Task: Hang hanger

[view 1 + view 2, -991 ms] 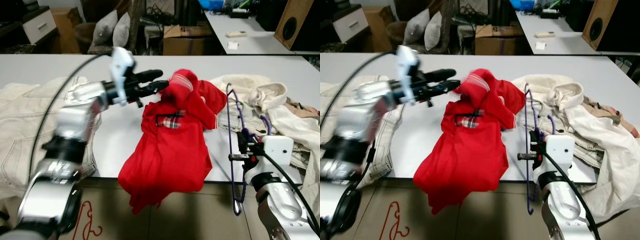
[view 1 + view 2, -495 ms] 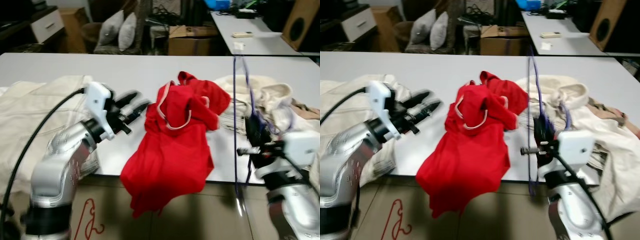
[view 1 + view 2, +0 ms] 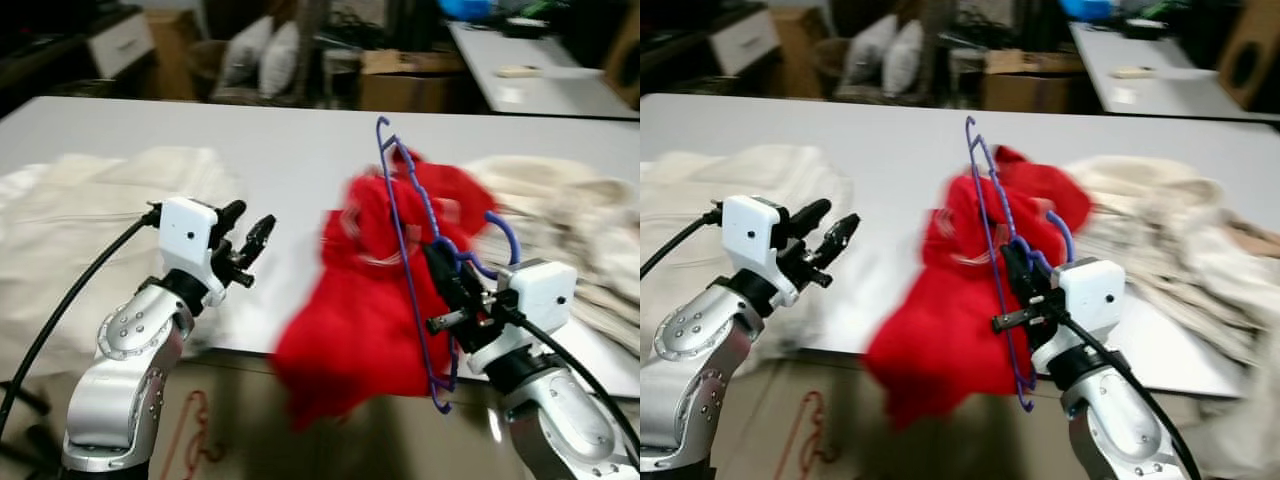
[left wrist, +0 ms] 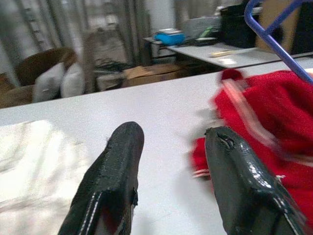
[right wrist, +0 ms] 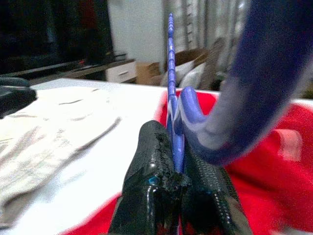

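Holding purple hanger (image 3: 412, 250) upright, right gripper (image 3: 447, 285) pinching wire, long axis 12-to-6. Red shirt (image 3: 385, 300) draped over table edge at 9 o'clock, touching. Our left gripper (image 3: 247, 245) spread, empty, farther.

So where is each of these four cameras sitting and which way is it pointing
Left eye, right eye: head, looking down at the table; both arms; left claw, right claw.
Left wrist: along its open fingers toward the red garment.
Right wrist: along fingers clamping the blue hanger.
Shared: garment and hanger.
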Tool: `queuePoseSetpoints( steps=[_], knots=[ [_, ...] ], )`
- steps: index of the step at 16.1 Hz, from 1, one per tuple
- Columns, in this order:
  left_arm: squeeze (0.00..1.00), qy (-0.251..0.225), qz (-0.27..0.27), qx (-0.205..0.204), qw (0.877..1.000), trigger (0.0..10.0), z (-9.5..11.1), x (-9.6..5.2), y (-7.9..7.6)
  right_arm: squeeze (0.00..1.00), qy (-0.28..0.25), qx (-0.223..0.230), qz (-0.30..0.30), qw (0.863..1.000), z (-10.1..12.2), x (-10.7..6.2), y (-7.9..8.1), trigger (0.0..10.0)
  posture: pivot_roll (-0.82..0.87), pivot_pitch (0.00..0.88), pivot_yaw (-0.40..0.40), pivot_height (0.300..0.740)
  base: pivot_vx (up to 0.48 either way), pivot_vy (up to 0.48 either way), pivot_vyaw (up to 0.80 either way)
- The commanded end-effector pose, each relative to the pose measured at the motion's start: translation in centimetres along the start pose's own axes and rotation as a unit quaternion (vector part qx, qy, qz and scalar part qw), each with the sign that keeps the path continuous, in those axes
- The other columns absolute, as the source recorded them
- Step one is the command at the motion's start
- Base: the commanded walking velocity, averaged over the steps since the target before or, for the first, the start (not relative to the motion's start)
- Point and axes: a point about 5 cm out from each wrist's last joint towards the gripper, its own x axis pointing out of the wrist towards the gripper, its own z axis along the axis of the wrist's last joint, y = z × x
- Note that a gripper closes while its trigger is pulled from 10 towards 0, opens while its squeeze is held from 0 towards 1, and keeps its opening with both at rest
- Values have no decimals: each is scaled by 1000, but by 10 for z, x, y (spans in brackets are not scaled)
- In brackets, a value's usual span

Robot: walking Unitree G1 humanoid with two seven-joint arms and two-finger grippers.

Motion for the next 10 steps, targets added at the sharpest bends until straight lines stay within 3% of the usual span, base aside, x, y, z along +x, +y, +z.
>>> queuePoseSetpoints(
  steps=[1,9,10],
  knots=[
    [0,-1,11,10,1000,10000,3,-3,2,0,4,4,13,1000,0,1,5,10000,55,0,54,740,0,446,0],
    [0,1,28,8,1000,10000,7,-1,4,0,8,9,12,1000,0,6,3,10000,68,0,37,740,0,449,0],
    [0,2,26,39,999,10000,9,-1,3,0,20,11,10,1000,-3,8,2,10000,72,0,34,740,0,-277,0]
  ],
)
